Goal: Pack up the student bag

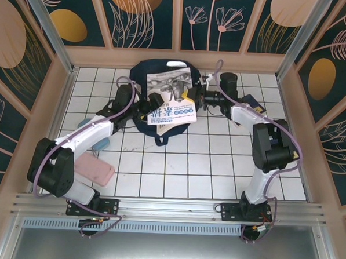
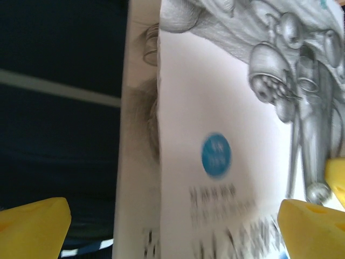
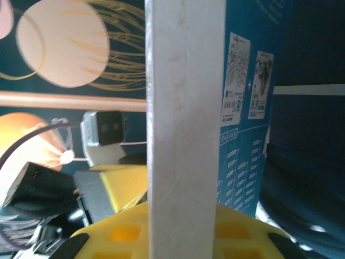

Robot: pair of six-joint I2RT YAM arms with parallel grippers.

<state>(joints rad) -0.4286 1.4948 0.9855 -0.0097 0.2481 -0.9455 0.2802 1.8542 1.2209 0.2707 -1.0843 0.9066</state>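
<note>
The student bag [image 1: 154, 70], a navy backpack, lies flat at the back of the tiled table. Over it a large book [image 1: 170, 98], with a grey pencil-drawn cover and a blue round label, hangs tilted. My right gripper [image 1: 193, 97] is shut on the book's right edge. In the right wrist view the white page block [image 3: 183, 108] stands between its yellow fingers [image 3: 124, 237], and the blue back cover [image 3: 245, 135] faces the bag [image 3: 307, 162]. My left gripper [image 1: 144, 109] is open at the book's left side. Its yellow fingertips [image 2: 32, 226] are spread wide before the cover [image 2: 215, 108], with the bag [image 2: 59, 135] behind.
A pink flat case [image 1: 94, 169] lies near the left arm's base, and a pale-blue object [image 1: 98, 143] sits partly under that arm. A small dark-blue book [image 1: 253, 102] rests behind the right arm. Patterned enclosure walls close in the table on three sides.
</note>
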